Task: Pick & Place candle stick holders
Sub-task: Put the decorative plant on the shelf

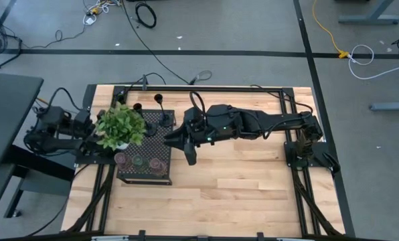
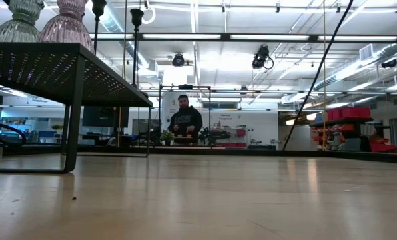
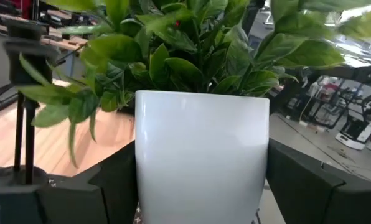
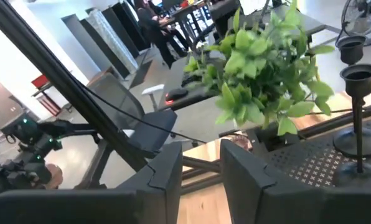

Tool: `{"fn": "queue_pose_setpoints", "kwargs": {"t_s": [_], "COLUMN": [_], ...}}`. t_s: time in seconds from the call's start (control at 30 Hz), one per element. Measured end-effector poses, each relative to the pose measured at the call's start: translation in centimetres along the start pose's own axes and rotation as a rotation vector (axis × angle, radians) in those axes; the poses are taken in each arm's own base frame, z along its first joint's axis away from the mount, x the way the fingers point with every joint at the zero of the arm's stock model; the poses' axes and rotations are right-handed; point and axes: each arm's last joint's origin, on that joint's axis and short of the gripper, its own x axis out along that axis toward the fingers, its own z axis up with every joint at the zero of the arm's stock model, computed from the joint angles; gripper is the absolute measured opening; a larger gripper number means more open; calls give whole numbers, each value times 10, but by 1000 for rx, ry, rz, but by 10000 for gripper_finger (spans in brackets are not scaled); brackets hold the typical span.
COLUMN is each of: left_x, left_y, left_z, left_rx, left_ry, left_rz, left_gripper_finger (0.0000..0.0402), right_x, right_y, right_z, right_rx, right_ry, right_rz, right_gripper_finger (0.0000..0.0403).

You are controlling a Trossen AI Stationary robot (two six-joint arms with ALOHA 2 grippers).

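**Left claw around the plant pot, right claw empty beside the stand**

From above I see a pale wood-plank table [image 1: 240, 194] framed in dark metal rail. On its left half sits a black perforated metal stand [image 1: 156, 137], its flat top punched with small holes and carried on thin bent legs, as the low view shows. The candle stick holders [image 1: 144, 161] are all on that stand: three squat ribbed glass ones in a row along its near edge, pinkish and pale green, translucent; and three black ones with round bases and thin stems toward the far edge, each topped by a small cup.

A leafy green plant [image 1: 122, 125] in a smooth, glossy white pot [image 3: 201, 155] is held in the air above the left edge of the stand. My left gripper [image 1: 99, 142] has its dark matte fingers [image 3: 310, 180] spread wide on either side of that pot, right against its walls; it is grasping the pot.

My right gripper [image 1: 190, 159] hangs just off the stand's right edge, angular black fingers [image 4: 251, 180] part-way apart with only air between them, released.

I can read no labels or writing anywhere. A person in dark clothing stands far back in the room.
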Motion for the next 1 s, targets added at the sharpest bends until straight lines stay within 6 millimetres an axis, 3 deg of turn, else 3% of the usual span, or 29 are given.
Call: {"fn": "queue_pose_setpoints", "kwargs": {"t_s": [0.47, 1.0], "left_x": [23, 22], "left_y": [10, 15], "left_z": [-23, -34], "left_rx": [80, 116], "left_ry": [50, 161], "left_rz": [-65, 19], "left_gripper_finger": [290, 290], "right_x": [0, 0], "right_y": [-1, -1], "right_z": [0, 1], "right_rx": [52, 70], "right_ry": [-4, -24], "right_rz": [-23, -42], "right_gripper_finger": [107, 107]}}
